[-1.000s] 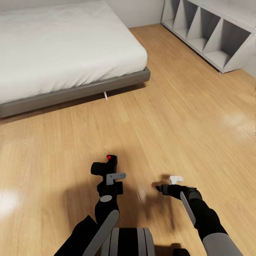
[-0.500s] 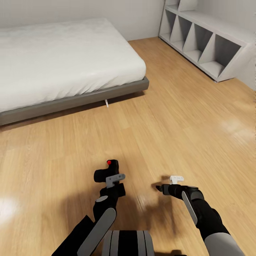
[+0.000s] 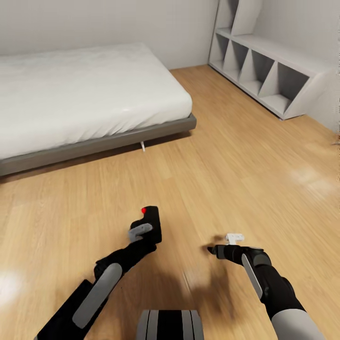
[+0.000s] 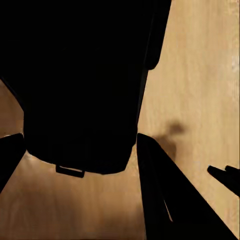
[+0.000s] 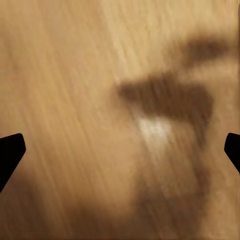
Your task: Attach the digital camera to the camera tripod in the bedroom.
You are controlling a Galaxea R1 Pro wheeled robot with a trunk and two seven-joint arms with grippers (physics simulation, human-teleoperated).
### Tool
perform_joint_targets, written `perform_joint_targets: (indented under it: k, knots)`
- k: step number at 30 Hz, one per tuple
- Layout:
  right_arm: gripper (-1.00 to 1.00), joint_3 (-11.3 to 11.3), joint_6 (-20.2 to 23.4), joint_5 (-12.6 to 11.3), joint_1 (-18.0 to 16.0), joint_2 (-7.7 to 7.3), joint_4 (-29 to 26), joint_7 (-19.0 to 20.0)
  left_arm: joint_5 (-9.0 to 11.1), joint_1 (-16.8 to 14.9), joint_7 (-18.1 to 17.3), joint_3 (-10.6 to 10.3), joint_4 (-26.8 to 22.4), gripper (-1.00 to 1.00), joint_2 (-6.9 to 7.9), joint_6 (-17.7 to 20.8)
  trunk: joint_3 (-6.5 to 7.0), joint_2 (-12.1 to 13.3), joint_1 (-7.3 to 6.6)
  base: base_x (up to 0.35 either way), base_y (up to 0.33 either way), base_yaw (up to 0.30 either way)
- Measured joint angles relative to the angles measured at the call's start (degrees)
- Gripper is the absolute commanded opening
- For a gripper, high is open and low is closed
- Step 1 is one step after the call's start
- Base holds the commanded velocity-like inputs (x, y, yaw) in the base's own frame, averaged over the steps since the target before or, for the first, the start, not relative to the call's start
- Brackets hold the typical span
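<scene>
2 tools over floor | left grips digital camera | bed ahead-left

Bed set at the far left on the floor, shelf unit placed at the far right, digital camera held in the left pincer before the bed, right pincer kept to its right

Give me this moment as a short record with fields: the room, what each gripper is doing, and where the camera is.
room: bedroom with a light wood plank floor, a grey-framed low bed and a pale cubby shelf unit
left gripper: shut on the small black digital camera with a red spot on top
camera in left wrist view: a black mass between the fingers
right gripper: open, nothing in it, above the floor
tripod: unseen in these views
</scene>
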Motion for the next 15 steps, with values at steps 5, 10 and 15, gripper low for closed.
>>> perform_joint_targets:
  k: [5, 10, 15]
  knots:
    - [1.0, -0.1, 0.1, -0.2, 0.0, -0.09, 0.0, 0.1, 12.5, 0.0, -20.9, 0.4, 0.3, -1.0, 9.94, -0.2, 1.11, 0.1, -0.13, 0.0, 0.0, 0.0]
    - [1.0, -0.1, 0.1, -0.2, 0.0, -0.1, 0.0, 0.1, 14.2, 0.0, -28.6, 0.4, 0.5, -1.0, 11.65, -0.2, 2.21, 0.1, -0.26, 0.0, 0.0, 0.0]
    - [1.0, -0.1, 0.1, -0.2, 0.0, -0.1, 0.0, 0.1, 14.5, 0.0, -32.3, 0.4, 0.6, -1.0, 12.14, -0.1, 3.32, 0.2, -0.39, 0.0, 0.0, 0.0]
